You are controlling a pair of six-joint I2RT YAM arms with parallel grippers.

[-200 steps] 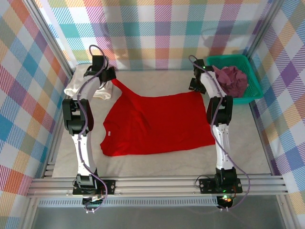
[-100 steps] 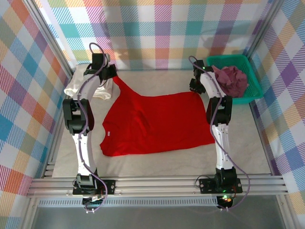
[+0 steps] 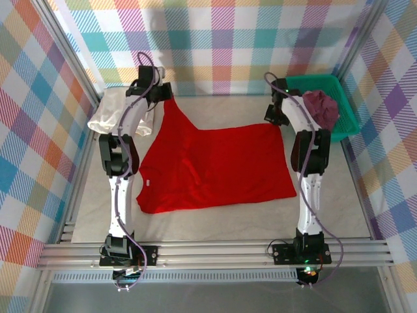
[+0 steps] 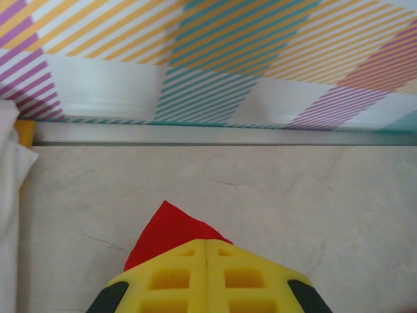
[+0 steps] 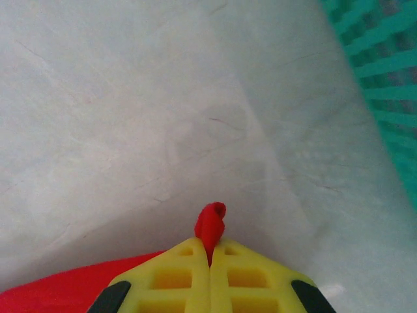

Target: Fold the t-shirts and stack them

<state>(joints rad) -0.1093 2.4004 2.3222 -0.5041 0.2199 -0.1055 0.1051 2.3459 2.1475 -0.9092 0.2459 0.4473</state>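
Yellow pads of the left gripper (image 4: 206, 244) are pressed together on a pointed corner of the red t-shirt (image 4: 166, 225). We see that corner poking out past the fingertips toward the checked back wall (image 4: 215, 72). The right gripper (image 5: 210, 246) is likewise clamped shut, pinching a small rolled tip of the same shirt above the pale stone-patterned tabletop (image 5: 130, 117).

From overhead, we find the red shirt spread in the middle of the table. Its long axis runs left to right. The far left corner is drawn up into a narrow peak at the left gripper, and the far right corner is held at the right gripper. The straight edge lies on the right side. The notch that we take for the neckline faces left, though we cannot confirm this.

The cream-white t-shirt (image 3: 111, 112) lies bunched at the far left, just beside the left arm. The maroon t-shirt (image 3: 320, 107) sits crumpled in the green mesh basket (image 3: 348, 124) at the far right.
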